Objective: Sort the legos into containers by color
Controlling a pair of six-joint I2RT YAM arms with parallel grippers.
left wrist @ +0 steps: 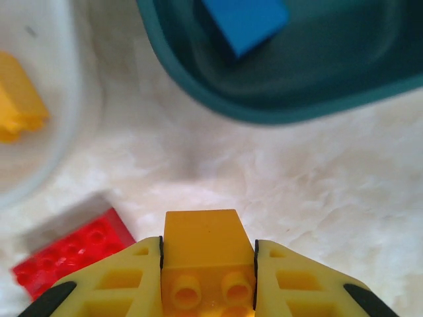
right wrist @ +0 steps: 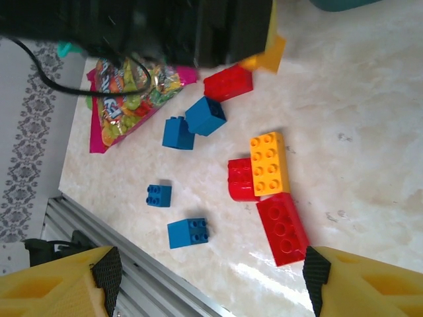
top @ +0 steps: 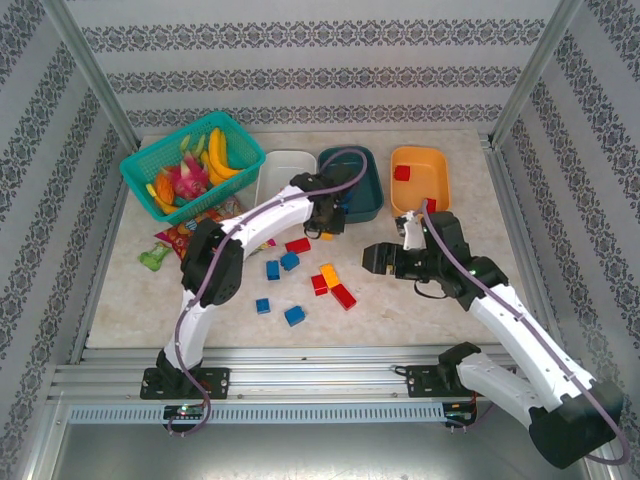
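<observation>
The left end effector (left wrist: pixel 207 277) is clenched on an orange-yellow lego (left wrist: pixel 201 241). The white tub (left wrist: pixel 63 152) (it holds a yellow one) lies far-left of it, beside the teal tub (left wrist: pixel 264 111). The right end effector (top: pixel 375 258) is released.

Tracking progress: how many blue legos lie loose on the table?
4 blue legos: a pair beside the candy bag, two apart nearer the front rail; the left arm may hide others.

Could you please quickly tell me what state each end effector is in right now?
Left end effector: closed on an orange-yellow brick.
Right end effector: open, holding nothing.
</observation>
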